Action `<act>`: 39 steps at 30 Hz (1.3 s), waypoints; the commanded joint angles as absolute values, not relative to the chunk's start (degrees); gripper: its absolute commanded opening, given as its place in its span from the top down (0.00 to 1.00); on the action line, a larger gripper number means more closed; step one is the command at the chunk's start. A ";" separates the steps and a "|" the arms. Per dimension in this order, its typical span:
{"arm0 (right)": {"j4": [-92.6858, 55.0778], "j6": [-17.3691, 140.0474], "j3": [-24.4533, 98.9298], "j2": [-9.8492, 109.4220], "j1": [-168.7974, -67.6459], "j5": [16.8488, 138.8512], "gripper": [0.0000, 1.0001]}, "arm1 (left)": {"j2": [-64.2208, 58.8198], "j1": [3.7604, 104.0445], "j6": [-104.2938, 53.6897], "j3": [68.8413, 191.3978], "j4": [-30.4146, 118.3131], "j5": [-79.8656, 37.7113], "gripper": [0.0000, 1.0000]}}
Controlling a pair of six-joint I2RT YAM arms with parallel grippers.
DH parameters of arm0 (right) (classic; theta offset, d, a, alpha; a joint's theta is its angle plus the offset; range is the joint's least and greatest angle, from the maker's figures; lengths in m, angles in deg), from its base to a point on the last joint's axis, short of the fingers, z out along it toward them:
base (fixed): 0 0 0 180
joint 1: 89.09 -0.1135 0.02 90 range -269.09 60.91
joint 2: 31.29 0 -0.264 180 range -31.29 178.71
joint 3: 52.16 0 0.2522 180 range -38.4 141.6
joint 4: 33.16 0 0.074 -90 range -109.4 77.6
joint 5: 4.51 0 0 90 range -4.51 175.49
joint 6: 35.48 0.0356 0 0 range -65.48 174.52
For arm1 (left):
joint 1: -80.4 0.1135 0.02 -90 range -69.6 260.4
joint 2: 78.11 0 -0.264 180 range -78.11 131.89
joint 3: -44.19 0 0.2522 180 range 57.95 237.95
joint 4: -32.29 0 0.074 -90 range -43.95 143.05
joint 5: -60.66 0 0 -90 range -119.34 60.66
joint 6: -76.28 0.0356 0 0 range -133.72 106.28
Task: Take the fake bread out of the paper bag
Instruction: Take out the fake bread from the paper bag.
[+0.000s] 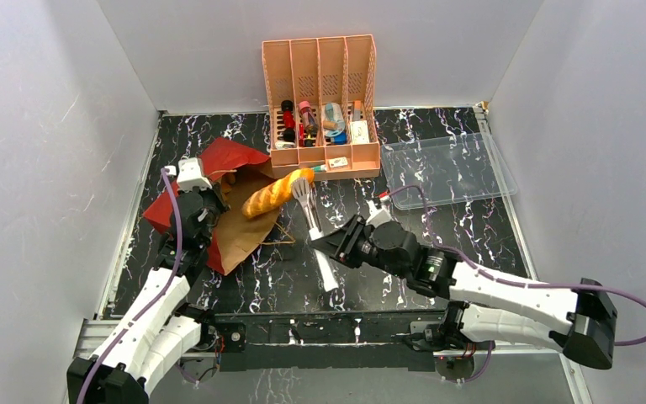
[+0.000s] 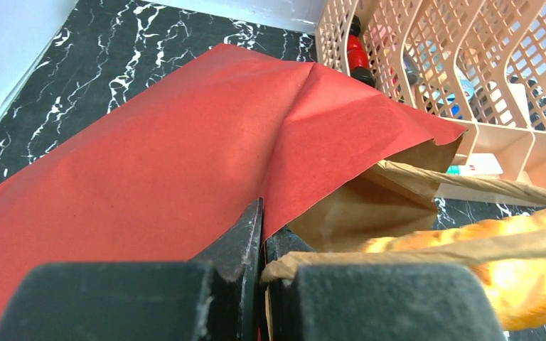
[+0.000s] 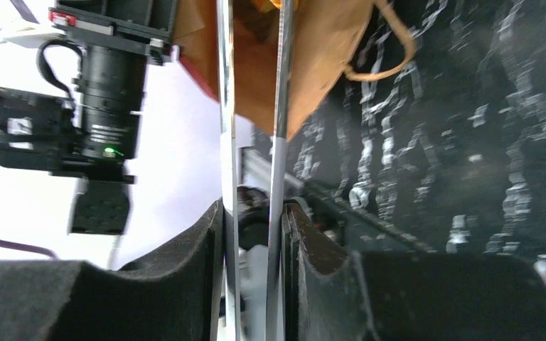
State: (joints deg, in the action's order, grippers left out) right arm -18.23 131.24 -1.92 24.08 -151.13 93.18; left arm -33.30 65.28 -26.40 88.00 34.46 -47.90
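Left hand (image 2: 264, 238): clenched on the paper bag (image 2: 185, 156) edge.
Right hand (image 3: 256, 220): grasping tongs (image 1: 310, 215).
Baguette (image 1: 273, 194): you see it whole in the top view, out of the bag.

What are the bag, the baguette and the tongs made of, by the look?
The paper bag: matte kraft paper, brown and red, creased. The baguette: probably moulded plastic, glossy even sheen. The tongs: likely polished metal, mirror-like in the right wrist view.

Top view overhead, looking down; wrist views close; all share paper bag (image 1: 237, 231).
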 commanded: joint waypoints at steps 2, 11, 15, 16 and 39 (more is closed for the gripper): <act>-15.11 127.52 -0.07 15.65 -151.25 103.24 1.00 | -32.24 65.13 -27.70 91.18 36.10 -54.06 1.00; -5.23 127.48 3.29 6.55 -151.23 115.23 1.00 | -31.27 65.11 -28.81 91.97 37.52 -56.70 1.00; -4.22 127.74 4.52 3.88 -151.23 120.34 1.00 | -31.33 65.11 -28.93 91.91 37.75 -57.02 1.00; -4.27 127.65 4.85 3.59 -151.23 121.60 1.00 | -31.47 65.13 -29.01 91.91 37.84 -57.02 1.00; -12.68 119.77 22.56 25.00 -121.00 110.92 1.00 | -34.87 65.15 -29.67 93.63 40.31 -55.63 1.00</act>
State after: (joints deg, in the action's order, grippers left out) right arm -5.18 118.67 18.22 24.24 -132.10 120.33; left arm -33.48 65.16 -29.36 90.49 39.61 -54.45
